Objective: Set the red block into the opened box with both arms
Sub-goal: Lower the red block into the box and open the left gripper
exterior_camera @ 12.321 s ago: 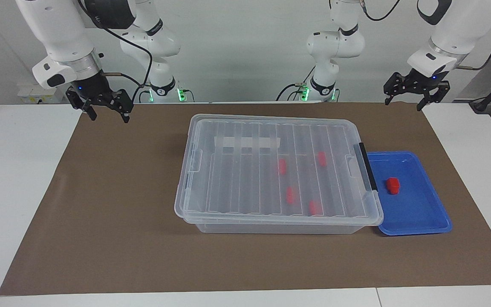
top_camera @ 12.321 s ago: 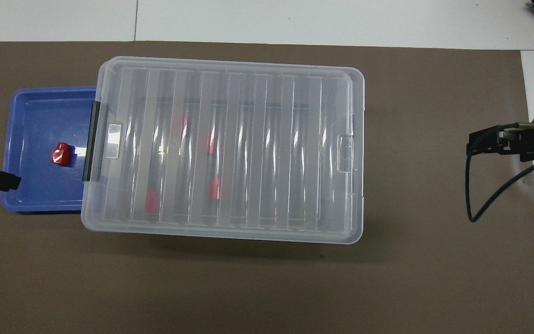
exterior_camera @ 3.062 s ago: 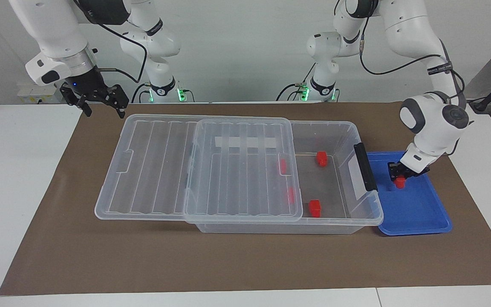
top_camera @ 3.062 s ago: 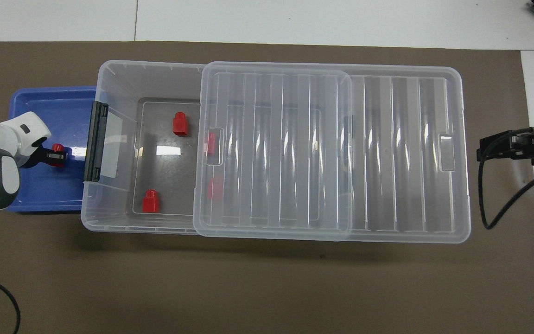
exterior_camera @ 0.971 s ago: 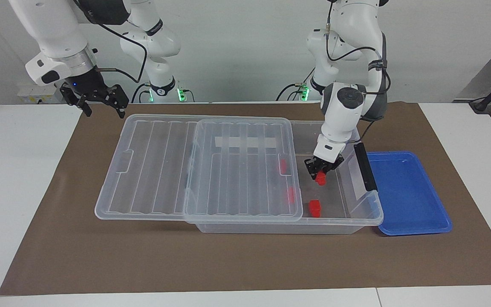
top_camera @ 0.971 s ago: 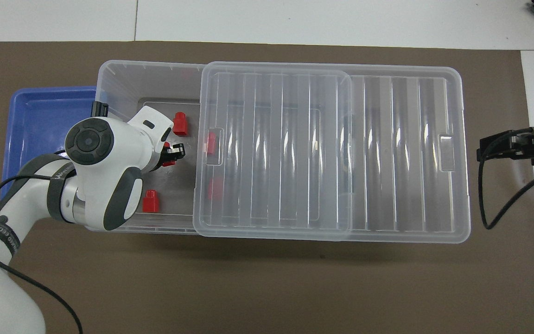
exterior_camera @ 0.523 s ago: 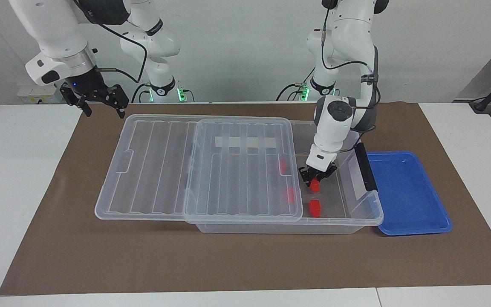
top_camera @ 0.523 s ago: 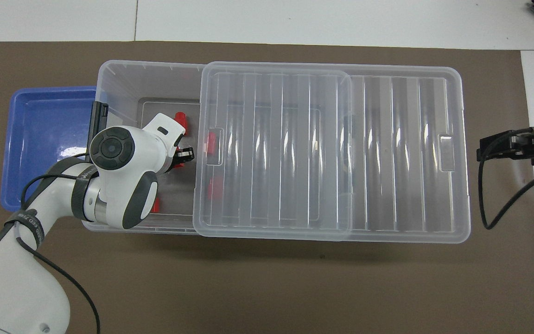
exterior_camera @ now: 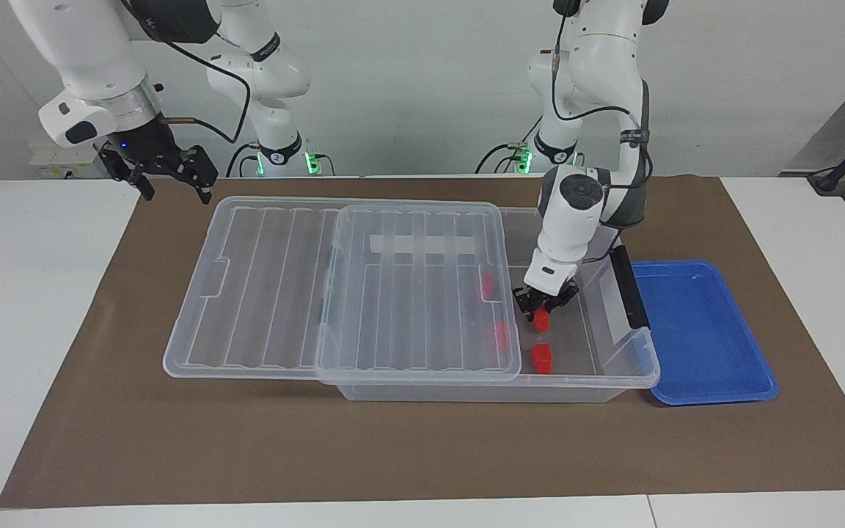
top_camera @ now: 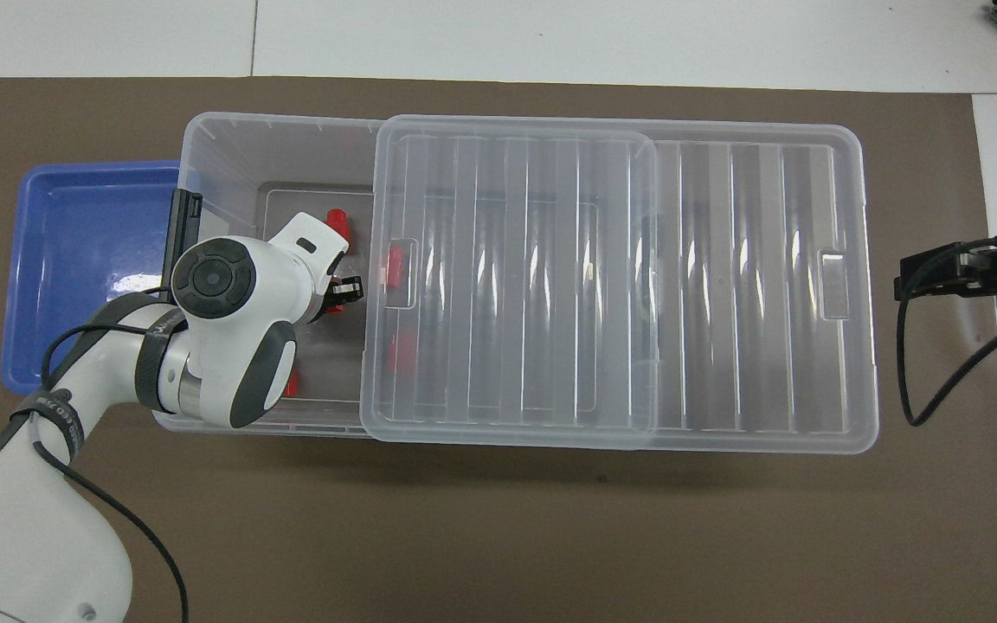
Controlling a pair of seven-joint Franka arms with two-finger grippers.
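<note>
My left gripper [exterior_camera: 542, 306] is shut on the red block [exterior_camera: 541, 318] and holds it low inside the uncovered part of the box [exterior_camera: 637, 364]. I cannot tell whether the block touches the floor. In the overhead view the left arm's wrist hides most of the left gripper [top_camera: 344, 292] and the red block [top_camera: 333, 304]. The box's clear lid [exterior_camera: 268, 293] is slid toward the right arm's end and covers about two thirds of the box [top_camera: 204, 130]. My right gripper [exterior_camera: 173, 189] hangs open above the mat near the lid's corner, and the right arm waits.
Other red blocks lie in the box: two uncovered [exterior_camera: 542, 356] and two under the lid [exterior_camera: 486, 287] [exterior_camera: 499, 334]. A shallow blue tray [exterior_camera: 701, 337] with nothing in it stands against the box's black latch bar [exterior_camera: 628, 286]. A brown mat [exterior_camera: 173, 440] covers the table.
The left gripper carried the block from the tray toward the lid and down into the box. The right gripper rose slightly. The lid was slid toward the right arm's end, and the box stayed put.
</note>
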